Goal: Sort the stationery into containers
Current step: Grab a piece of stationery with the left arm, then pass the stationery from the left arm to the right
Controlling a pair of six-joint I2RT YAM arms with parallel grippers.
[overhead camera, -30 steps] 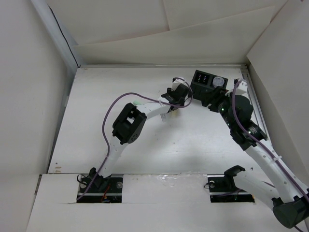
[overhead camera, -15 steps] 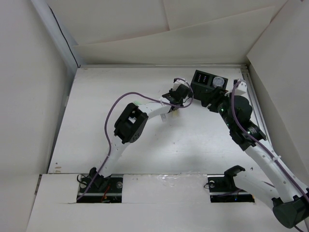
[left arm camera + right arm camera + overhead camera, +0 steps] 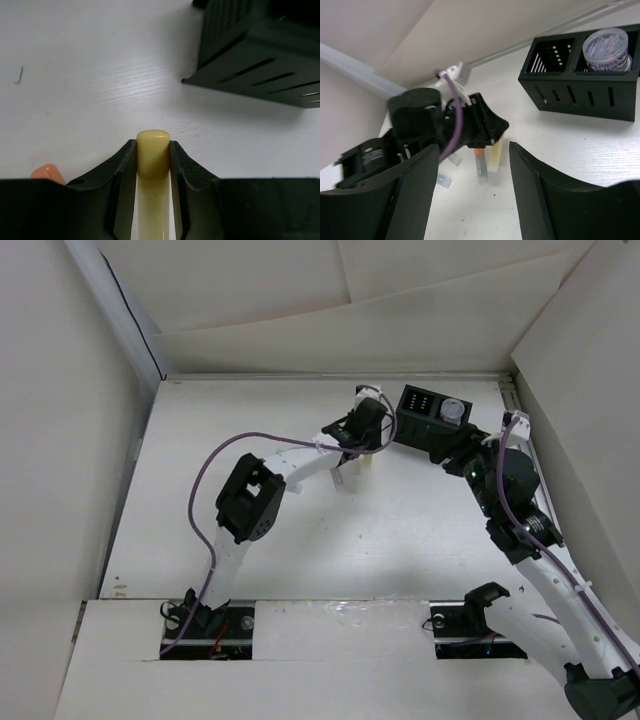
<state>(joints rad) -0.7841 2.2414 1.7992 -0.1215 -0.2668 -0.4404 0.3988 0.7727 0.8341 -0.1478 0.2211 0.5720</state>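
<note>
My left gripper (image 3: pixel 153 146) is shut on the yellow marker (image 3: pixel 153 155) and holds it upright, just left of the black two-compartment box (image 3: pixel 260 55). In the top view the left gripper (image 3: pixel 365 425) is near the box (image 3: pixel 412 425), with the yellow marker (image 3: pixel 368 466) hanging below it. A clear round tub of small purple-pink things (image 3: pixel 605 47) sits in the box's right compartment (image 3: pixel 612 75); the left compartment holds nothing I can see. My right gripper (image 3: pixel 472 165) is open and empty, in front of the box (image 3: pixel 447 447). The orange-white marker (image 3: pixel 479 162) lies beside the yellow one (image 3: pixel 496 155).
Two light blue pieces (image 3: pixel 444 180) lie on the table under the left arm. An orange tip (image 3: pixel 47 172) shows left of my left jaws. White walls close in the table at the back and both sides (image 3: pixel 300 340).
My left gripper has moved a little farther back with the yellow marker and its elbow has swung left. My right arm has drawn back to the right.
</note>
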